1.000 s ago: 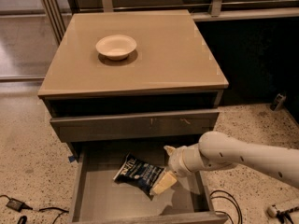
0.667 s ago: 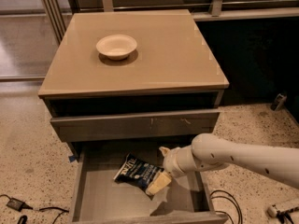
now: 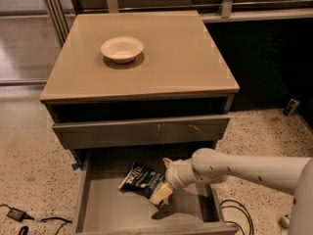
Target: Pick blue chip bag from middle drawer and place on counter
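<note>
The robot's pale arm (image 3: 244, 168) reaches in from the right, over the side wall of the open middle drawer (image 3: 105, 212). Its pincer (image 3: 164, 179) hangs low at the right edge of the blue chip bag (image 3: 141, 178). The fingers stand apart, one behind the bag's upper corner and the lower finger (image 3: 161, 194) over its near right corner, with no visible squeeze on the foil. The bag lies flat on the drawer floor, near the centre, its white lettering facing up.

Above, the closed drawer front (image 3: 142, 132) with pale scratches overhangs the back of the open drawer, directly over the arm's wrist. On the counter (image 3: 166, 67) a cream bowl (image 3: 122, 48) sits toward the back left, well apart from everything below. Black cables trail on the speckled floor (image 3: 27, 153), one (image 3: 22, 215) to the left of the cabinet and another (image 3: 235, 213) to the right under the arm.

Compared with a second ago, the arm has slid leftward and the pincer has closed the gap to the bag, which was then just beside it. Bag and bowl have not shifted.
</note>
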Robot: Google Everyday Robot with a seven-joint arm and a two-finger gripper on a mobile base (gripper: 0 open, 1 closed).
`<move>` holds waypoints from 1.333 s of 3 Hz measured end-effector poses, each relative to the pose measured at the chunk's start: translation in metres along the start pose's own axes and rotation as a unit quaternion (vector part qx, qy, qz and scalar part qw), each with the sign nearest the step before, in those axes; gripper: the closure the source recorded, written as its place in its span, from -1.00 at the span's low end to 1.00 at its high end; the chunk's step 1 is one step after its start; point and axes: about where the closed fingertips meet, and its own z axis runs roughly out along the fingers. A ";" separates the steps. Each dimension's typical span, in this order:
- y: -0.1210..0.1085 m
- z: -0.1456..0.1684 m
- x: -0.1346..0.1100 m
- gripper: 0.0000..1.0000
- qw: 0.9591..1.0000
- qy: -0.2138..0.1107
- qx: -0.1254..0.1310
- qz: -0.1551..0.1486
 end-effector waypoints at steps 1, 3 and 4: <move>-0.005 0.030 0.011 -1.00 1.000 -0.003 0.007 -0.004; -0.005 0.067 0.028 -1.00 1.000 0.006 0.013 -0.006; -0.005 0.067 0.028 -0.63 1.000 0.006 0.013 -0.006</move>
